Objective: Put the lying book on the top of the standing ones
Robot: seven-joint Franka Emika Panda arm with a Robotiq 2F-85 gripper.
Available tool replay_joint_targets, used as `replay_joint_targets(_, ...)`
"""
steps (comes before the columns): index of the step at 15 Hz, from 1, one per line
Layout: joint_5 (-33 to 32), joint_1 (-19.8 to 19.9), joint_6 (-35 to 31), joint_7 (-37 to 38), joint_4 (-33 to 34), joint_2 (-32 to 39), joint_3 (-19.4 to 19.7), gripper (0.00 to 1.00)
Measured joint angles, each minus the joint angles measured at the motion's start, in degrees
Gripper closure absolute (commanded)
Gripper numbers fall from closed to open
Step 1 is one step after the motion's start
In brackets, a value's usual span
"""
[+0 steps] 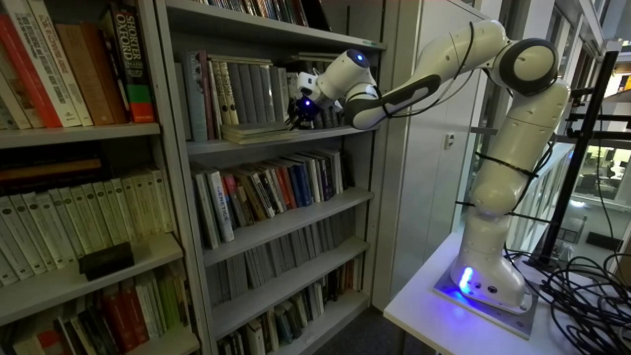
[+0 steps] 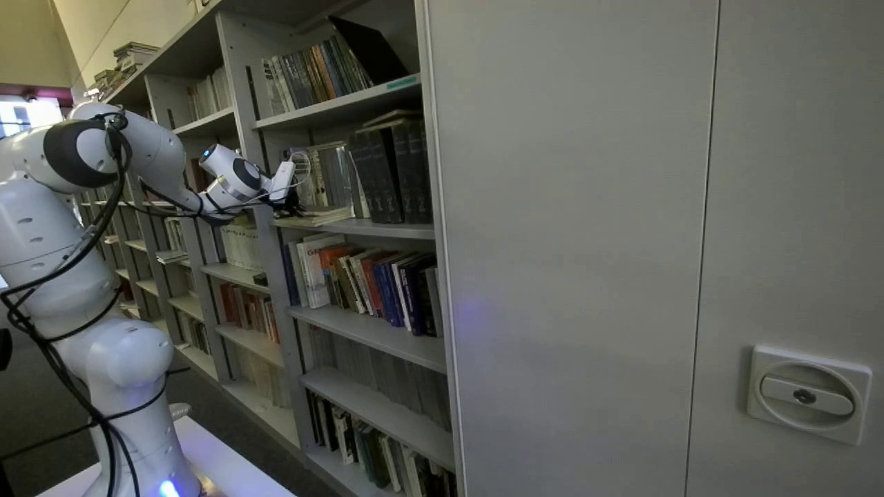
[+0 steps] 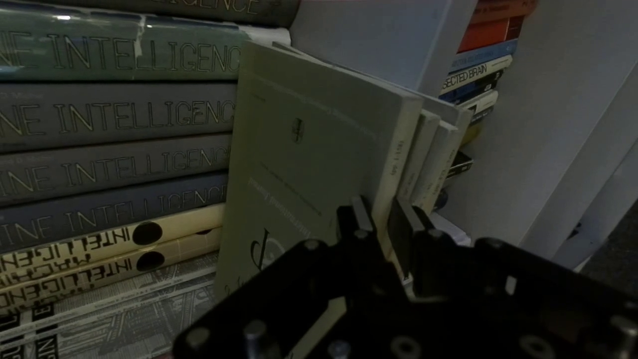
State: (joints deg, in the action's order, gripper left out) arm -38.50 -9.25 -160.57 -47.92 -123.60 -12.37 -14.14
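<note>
Left, upper grey shelf point(image 1: 84, 135): upright red, white and brown books point(image 1: 47, 74), ending in a thick black volume with green and red bands point(image 1: 133, 74). Grey shelf beneath point(image 1: 155, 251): uniform cream volumes point(image 1: 74, 222), with a flat black oblong object point(image 1: 106, 260) in front. Centre, long grey shelf point(image 1: 209, 147): a row of upright books with mostly grey, white and dark spines point(image 1: 251, 93). In front of that row, on the same shelf, sits a low stack of thin pale-green paperbacks point(image 1: 246, 138). The top pale-green paperback point(image 3: 309, 144) — the lying book — is on this stack, below the tops of the row. In the wrist view, the black two-fingered gripper point(image 3: 381, 204) is clenched on the paperback's spine, one finger point(image 3: 348, 222) over the cover, the other at the underside. Right: a white rectangular table point(image 1: 419, 310) carries the white jointed arm point(image 1: 522, 128), with coiled black cables point(image 1: 581, 296) alongside.
</note>
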Motion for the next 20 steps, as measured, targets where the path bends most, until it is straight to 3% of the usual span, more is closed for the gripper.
replay_joint_targets(4,-1.2,-0.1,0.0,1.3,-1.0,-1.1,0.0,0.96)
replay_joint_targets(14,-12.5,1.1,0.2,16.7,-5.8,-6.9,-2.3,0.96)
replay_joint_targets(20,-25.7,5.9,8.5,35.8,-4.4,-7.0,-9.2,0.96)
